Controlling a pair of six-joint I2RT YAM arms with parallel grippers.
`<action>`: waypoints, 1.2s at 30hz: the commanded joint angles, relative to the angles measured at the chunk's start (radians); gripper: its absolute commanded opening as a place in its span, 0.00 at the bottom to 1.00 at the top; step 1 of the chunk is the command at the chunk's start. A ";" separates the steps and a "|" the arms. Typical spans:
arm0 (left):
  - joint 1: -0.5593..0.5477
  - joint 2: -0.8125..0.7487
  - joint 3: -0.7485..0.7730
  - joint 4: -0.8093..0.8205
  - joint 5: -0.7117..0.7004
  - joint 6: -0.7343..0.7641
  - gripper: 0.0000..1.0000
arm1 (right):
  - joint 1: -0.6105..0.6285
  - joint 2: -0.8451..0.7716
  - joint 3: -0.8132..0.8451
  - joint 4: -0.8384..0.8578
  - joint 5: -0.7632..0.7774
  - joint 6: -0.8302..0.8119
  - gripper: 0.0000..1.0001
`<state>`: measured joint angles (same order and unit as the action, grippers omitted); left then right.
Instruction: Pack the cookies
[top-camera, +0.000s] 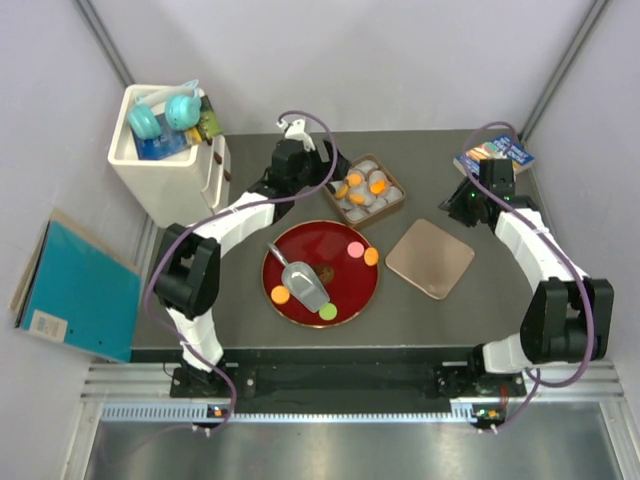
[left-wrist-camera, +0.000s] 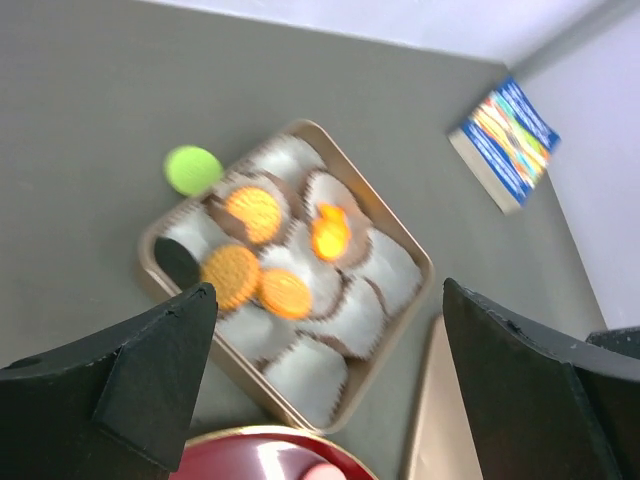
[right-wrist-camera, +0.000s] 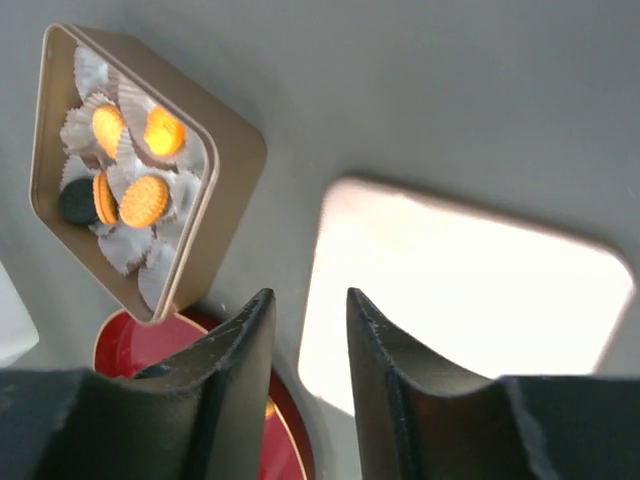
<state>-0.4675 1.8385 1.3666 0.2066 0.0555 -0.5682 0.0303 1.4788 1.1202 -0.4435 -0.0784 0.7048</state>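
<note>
A gold box (top-camera: 392, 207) lined with white paper cups stands behind the red plate (top-camera: 318, 240). Several orange cookies (left-wrist-camera: 255, 213) lie in its cups, also a dark disc (left-wrist-camera: 178, 260). A green cookie (left-wrist-camera: 192, 170) shows blurred just outside the box's rim; whether it rests on the table I cannot tell. On the plate lie a pink cookie (top-camera: 355, 248), two orange cookies (top-camera: 371, 256) and a green one (top-camera: 328, 311). My left gripper (left-wrist-camera: 325, 290) hangs wide open and empty over the box. My right gripper (right-wrist-camera: 308, 295) is slightly open and empty, just behind the lid's back edge.
The gold lid (top-camera: 430, 258) lies flat to the right of the plate. A silver scoop (top-camera: 305, 283) rests on the plate. A colourful book (top-camera: 495, 155) is at the back right, a white bin (top-camera: 165, 175) at the back left, and a blue folder (top-camera: 80, 290) beside the table.
</note>
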 joint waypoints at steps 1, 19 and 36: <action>-0.065 -0.061 -0.015 -0.035 0.067 0.030 0.99 | 0.002 -0.135 -0.127 0.005 0.063 0.076 0.44; -0.263 0.062 0.035 -0.159 0.109 0.079 0.99 | -0.053 -0.347 -0.462 -0.029 0.039 0.157 0.58; -0.341 0.238 0.109 -0.179 0.118 0.103 0.98 | -0.101 -0.336 -0.565 -0.015 0.075 0.124 0.58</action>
<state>-0.8001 2.0510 1.4170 0.0242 0.1684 -0.4911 -0.0574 1.1152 0.5690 -0.4934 -0.0273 0.8490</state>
